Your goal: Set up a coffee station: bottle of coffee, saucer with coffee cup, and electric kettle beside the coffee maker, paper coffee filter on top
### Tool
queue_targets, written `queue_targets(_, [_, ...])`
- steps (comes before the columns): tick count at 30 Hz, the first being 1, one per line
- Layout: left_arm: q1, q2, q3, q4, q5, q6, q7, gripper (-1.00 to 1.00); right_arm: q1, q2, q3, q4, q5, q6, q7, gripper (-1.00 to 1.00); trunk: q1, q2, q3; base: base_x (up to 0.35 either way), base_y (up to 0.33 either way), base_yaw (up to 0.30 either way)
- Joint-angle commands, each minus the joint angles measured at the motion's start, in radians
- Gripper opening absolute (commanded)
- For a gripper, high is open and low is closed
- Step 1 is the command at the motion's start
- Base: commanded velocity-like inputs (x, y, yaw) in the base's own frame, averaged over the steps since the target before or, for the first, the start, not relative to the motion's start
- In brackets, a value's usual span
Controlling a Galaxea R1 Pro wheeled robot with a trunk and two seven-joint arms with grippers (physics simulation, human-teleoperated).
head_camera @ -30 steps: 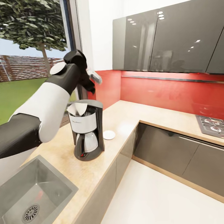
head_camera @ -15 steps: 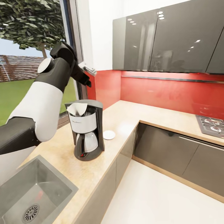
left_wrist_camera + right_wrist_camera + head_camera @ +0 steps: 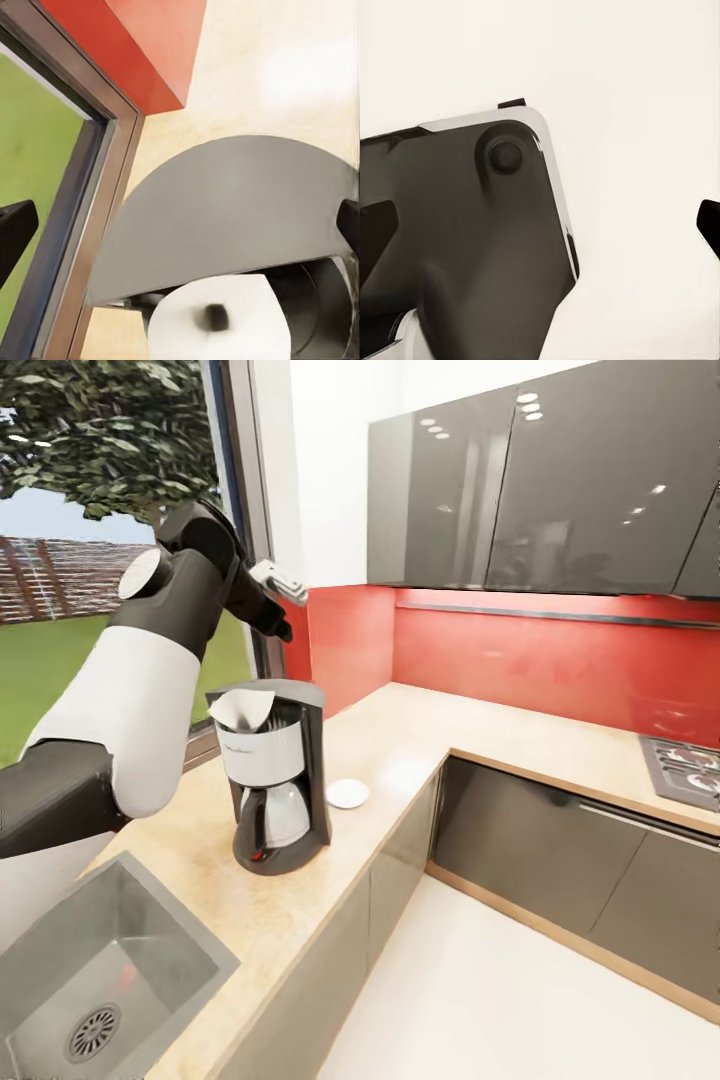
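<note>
The black coffee maker (image 3: 272, 780) stands on the beige kitchen countertop (image 3: 420, 735), near the sink. A white paper coffee filter (image 3: 243, 710) sits in its open top and is also seen from above in the left wrist view (image 3: 217, 319). The white saucer (image 3: 347, 793) lies just right of the machine, with nothing on it. My left gripper (image 3: 277, 622) hangs open above and behind the coffee maker, holding nothing (image 3: 180, 225). My right gripper (image 3: 540, 225) is open over pale floor beside a dark robot part (image 3: 457, 240). The coffee cup, bottle of coffee and electric kettle are out of view.
A steel sink (image 3: 90, 980) is set in the counter at the near left. The window frame (image 3: 240, 510) and red backsplash (image 3: 520, 650) stand behind. Grey wall cabinets (image 3: 540, 480) hang above, and a hob (image 3: 690, 770) sits at the far right.
My left arm rose and drew back to the left, away from the coffee maker's top. The filter stayed on the machine. The head view shifted slightly.
</note>
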State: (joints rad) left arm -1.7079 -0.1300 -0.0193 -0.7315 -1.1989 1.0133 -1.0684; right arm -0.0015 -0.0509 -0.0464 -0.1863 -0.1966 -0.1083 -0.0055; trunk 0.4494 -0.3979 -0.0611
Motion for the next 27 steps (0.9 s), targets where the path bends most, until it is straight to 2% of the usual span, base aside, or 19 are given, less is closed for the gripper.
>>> queue_targets(1, [0.003,-0.001,-0.001,-0.001,-0.010,0.004,-0.010,1.00,0.000,0.000,-0.003,-0.001,-0.006,-0.002,0.001,1.00,0.001,-0.002,-0.002,0.000,-0.263,0.019])
queue_targets(15, [0.023,-0.003,0.001,-0.003,-0.009,0.004,-0.009,1.00,0.000,0.000,-0.003,-0.001,-0.005,-0.002,0.001,1.00,0.001,-0.002,-0.002,0.000,-0.269,0.003])
queue_targets(22, [0.035,-0.016,0.003,-0.003,-0.003,0.005,-0.011,1.00,0.000,0.000,-0.003,-0.001,-0.005,-0.002,0.001,1.00,0.001,-0.002,-0.002,0.000,-0.224,-0.071])
queue_targets(25, [0.038,-0.021,0.005,-0.015,0.048,0.005,-0.011,1.00,0.000,0.000,-0.003,-0.001,-0.005,-0.002,0.001,1.00,0.001,-0.002,-0.002,0.000,-0.055,-0.229])
queue_targets(27, [0.060,-0.025,0.008,-0.034,0.140,0.004,-0.011,1.00,0.000,0.000,-0.003,-0.001,-0.005,-0.002,0.001,1.00,0.001,-0.002,-0.002,0.000,-0.021,-0.254])
